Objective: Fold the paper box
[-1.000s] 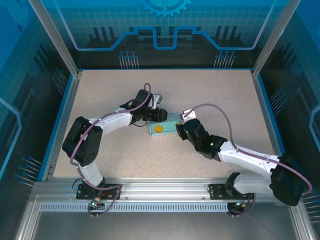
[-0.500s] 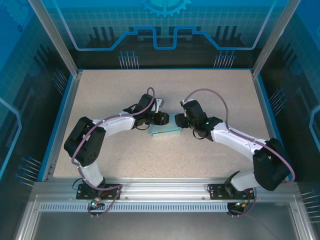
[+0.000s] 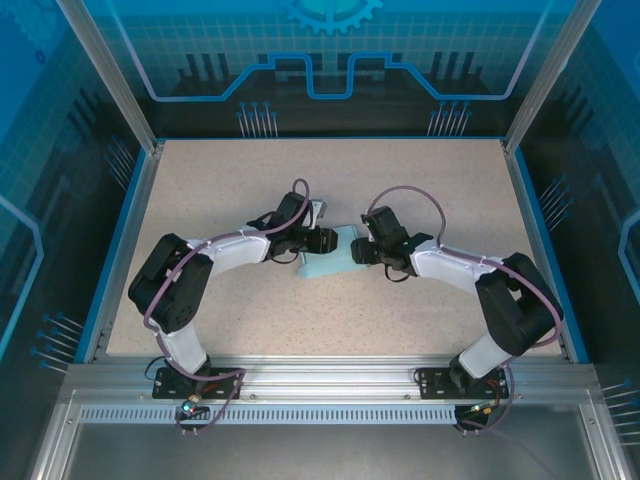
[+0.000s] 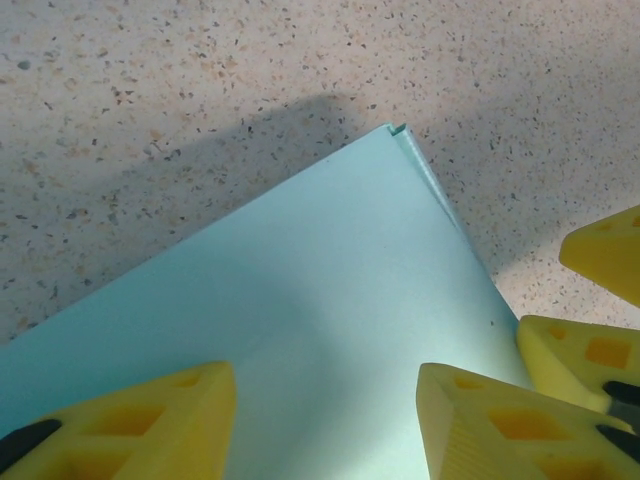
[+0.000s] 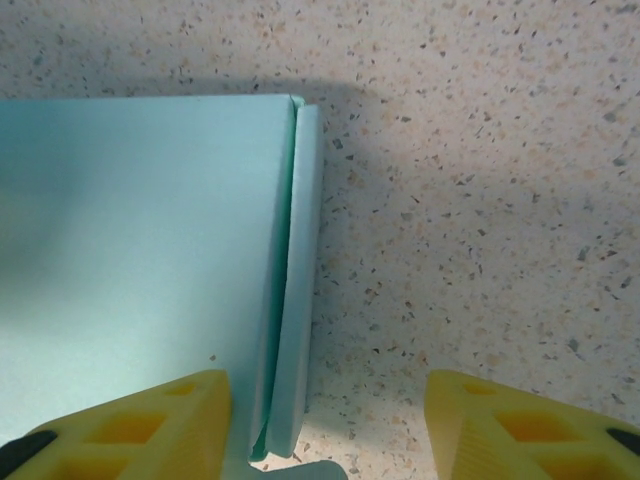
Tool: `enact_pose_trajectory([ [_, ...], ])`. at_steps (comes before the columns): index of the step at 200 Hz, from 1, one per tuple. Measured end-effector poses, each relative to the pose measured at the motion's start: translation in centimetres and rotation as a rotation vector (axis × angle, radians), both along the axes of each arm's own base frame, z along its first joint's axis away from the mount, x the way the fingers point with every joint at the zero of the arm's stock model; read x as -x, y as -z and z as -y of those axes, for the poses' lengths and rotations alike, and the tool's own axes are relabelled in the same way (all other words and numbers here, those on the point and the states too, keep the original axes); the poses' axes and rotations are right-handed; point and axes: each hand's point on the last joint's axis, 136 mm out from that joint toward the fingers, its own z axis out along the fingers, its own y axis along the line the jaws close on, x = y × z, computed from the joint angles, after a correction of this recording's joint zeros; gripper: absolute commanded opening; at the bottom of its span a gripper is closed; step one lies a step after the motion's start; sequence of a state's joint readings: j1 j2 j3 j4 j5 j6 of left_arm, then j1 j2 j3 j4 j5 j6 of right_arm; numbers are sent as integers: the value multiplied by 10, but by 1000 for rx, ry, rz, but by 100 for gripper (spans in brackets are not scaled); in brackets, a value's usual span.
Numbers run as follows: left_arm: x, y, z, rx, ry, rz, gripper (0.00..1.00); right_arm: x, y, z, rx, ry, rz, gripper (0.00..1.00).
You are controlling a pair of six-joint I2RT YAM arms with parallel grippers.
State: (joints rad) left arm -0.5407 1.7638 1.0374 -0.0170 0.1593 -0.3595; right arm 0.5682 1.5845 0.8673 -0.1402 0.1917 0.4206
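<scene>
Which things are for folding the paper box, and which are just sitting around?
For the job:
paper box
left gripper
right gripper

Just there:
speckled table
metal rail at the front

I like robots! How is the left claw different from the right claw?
The left claw has the paper box across its whole gap; the right claw straddles the box's folded edge, one finger over card, one over bare table. The left claw sees the box slanted, corner ahead; the right claw sees its edge straight. Both have yellow fingers, open.
</scene>
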Motion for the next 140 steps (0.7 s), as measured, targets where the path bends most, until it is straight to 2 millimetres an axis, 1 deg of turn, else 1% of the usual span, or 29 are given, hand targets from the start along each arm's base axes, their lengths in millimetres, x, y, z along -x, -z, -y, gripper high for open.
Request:
enact_pose_trajectory([
  [17,0,-1,-4,-9,-8,8,56,-1,6,0,7,-5,-7,54],
  [36,-3,-8,-9,-13,-13,30,58,-3,10,-1,16,-17,-6,54],
  [54,-12,-14,-21,-18,-37,50,61,-7,10,-3,16,-34,3,55],
  [67,-18,-14,-32,-29,-55,58,63,-11,8,-4,20,-47,9,55],
  [83,-23,-11,-46,-50,-77,48,65,-14,7,-6,29,-64,8,56],
  [95,-28,-10,-53,-66,-82,42,65,-15,6,-7,36,-77,6,56],
  [118,-40,-5,-53,-95,-69,28,66,-17,2,-9,43,-102,4,56],
  [140,-41,9,-53,-124,-50,-4,67,-17,-1,-10,53,-118,0,57],
])
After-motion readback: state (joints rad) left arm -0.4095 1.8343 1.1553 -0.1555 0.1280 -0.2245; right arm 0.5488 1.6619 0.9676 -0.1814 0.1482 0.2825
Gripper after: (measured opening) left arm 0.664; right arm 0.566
